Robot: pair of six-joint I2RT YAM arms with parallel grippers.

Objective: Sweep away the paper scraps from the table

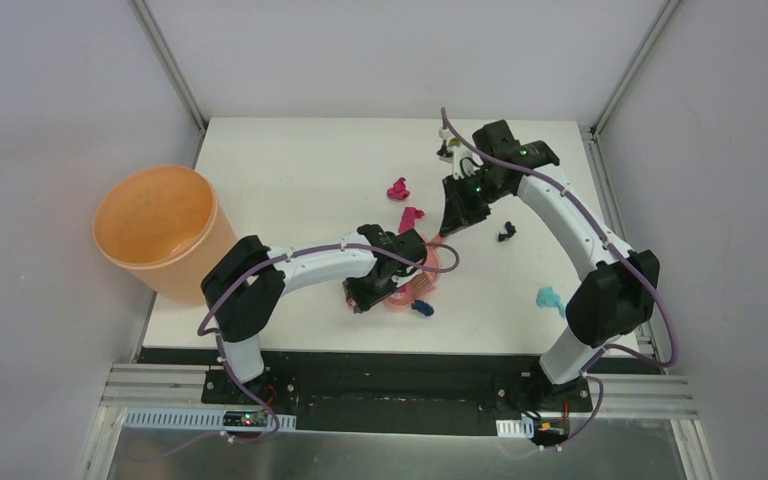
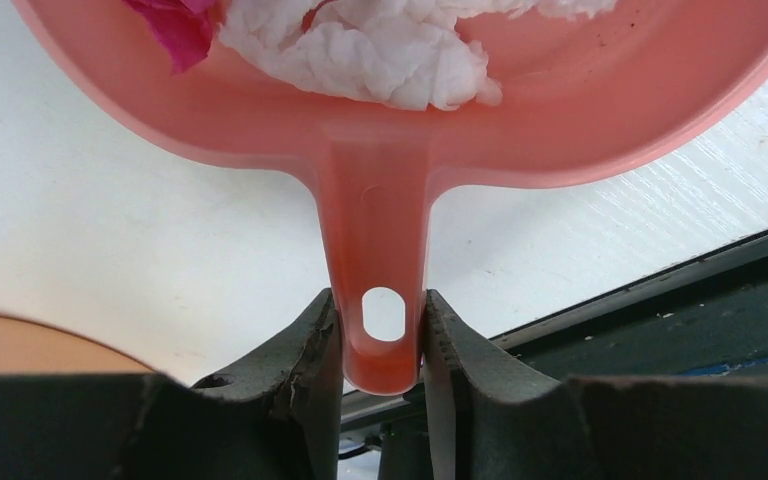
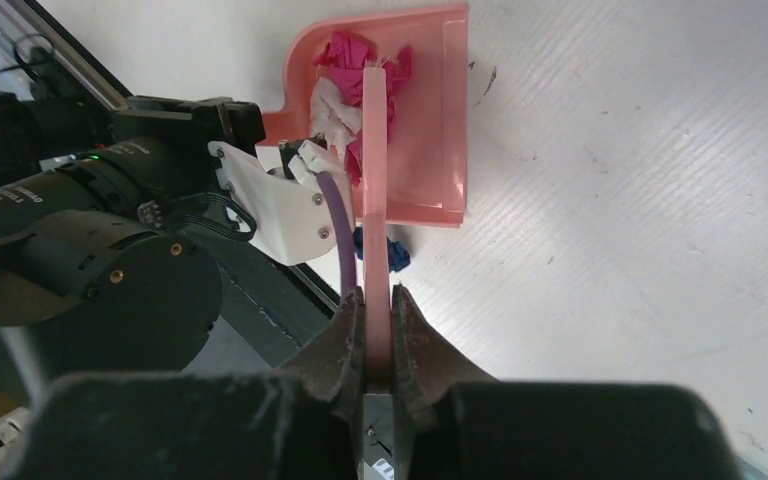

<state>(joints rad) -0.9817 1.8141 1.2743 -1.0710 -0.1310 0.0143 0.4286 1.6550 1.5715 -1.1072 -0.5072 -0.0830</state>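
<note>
My left gripper point(image 1: 380, 292) point(image 2: 383, 335) is shut on the handle of the pink dustpan point(image 1: 412, 288) point(image 2: 380, 190), which rests on the table point(image 1: 290, 170). A white wad point(image 2: 380, 50) and a magenta wad point(image 2: 175, 25) lie in the pan. My right gripper point(image 1: 448, 224) point(image 3: 377, 335) is shut on the pink hand brush point(image 3: 373, 180), whose far end reaches over the dustpan point(image 3: 430, 120). Loose paper scraps lie on the table: two magenta ones point(image 1: 397, 189) point(image 1: 410, 216), black point(image 1: 506, 233), teal point(image 1: 550, 298) and dark blue point(image 1: 422, 308) point(image 3: 392, 252) just beside the pan.
A big orange bucket point(image 1: 155, 230) stands at the table's left edge. A small olive scrap point(image 1: 450, 150) sits at the back near the right arm. The left arm's wrist point(image 3: 90, 260) is close beside the brush.
</note>
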